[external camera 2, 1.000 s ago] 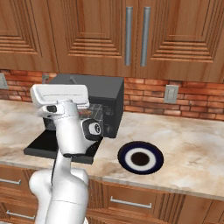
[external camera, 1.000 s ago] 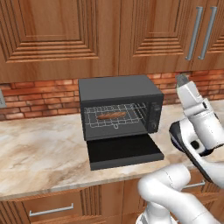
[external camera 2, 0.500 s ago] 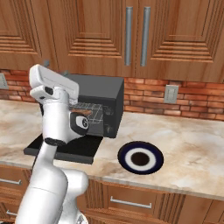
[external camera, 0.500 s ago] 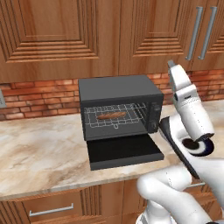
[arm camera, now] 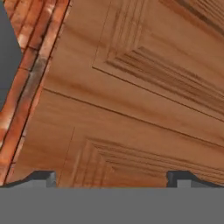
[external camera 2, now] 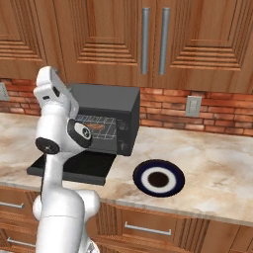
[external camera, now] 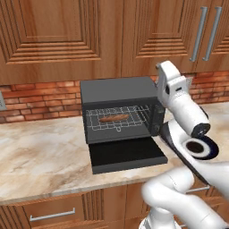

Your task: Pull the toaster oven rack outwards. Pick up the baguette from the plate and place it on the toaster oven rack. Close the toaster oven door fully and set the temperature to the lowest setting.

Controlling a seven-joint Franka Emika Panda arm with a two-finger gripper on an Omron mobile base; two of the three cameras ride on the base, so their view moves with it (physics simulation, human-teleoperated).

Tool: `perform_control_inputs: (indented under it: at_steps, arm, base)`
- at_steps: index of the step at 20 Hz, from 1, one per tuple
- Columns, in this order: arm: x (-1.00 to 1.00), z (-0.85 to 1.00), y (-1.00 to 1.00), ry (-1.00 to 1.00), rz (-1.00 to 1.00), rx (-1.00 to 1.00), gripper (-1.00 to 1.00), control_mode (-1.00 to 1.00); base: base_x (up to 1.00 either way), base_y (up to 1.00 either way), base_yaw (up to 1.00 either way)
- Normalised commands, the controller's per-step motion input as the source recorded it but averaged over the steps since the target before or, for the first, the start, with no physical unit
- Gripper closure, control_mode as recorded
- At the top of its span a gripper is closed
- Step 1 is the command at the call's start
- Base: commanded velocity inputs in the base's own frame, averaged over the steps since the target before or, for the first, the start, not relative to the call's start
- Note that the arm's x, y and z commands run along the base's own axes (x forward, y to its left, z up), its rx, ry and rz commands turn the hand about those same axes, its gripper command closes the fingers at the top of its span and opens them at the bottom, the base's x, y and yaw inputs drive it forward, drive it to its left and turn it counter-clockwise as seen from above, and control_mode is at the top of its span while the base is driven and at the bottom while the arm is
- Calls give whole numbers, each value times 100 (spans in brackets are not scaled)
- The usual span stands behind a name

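Note:
The dark toaster oven [external camera: 118, 91] stands on the counter against the brick wall, with its door [external camera: 127, 154] folded down flat in front. The brown baguette [external camera: 114, 118] lies on the silver wire rack [external camera: 134, 117] inside the oven mouth, also visible from the right side as the baguette [external camera 2: 97, 127]. The navy-rimmed plate [external camera 2: 158, 178] sits bare to the right of the oven. My gripper [arm camera: 111, 179] is open, its fingertips [arm camera: 41, 177] wide apart and aimed up at the wooden cabinet doors. The hand is raised beside the oven's upper right corner, holding nothing.
Wooden wall cabinets [external camera: 58, 36] hang above the oven, with a brick backsplash [external camera: 40, 96] behind it. Bare marble counter [external camera: 40, 156] stretches to the left of the oven. The control strip with knobs [external camera 2: 123, 136] is on the oven's right front. A wall socket [external camera 2: 192, 105] is behind the plate.
My hand has swung up and to the left, toward the oven's top right corner, and the forearm has risen. Oven, baguette and plate have not moved.

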Motion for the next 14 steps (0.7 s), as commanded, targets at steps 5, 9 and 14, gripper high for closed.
perform_control_inputs:
  at_steps: [5,9,14]
  arm:
    - [-6,18,-18,65,4,1,-100,-100]
    - [-10,18,-26,65,2,0,-100,-100]
    - [-11,11,-28,53,0,0,-100,-100]
  base:
    - [0,0,0]
    - [0,0,0]
    - [0,0,0]
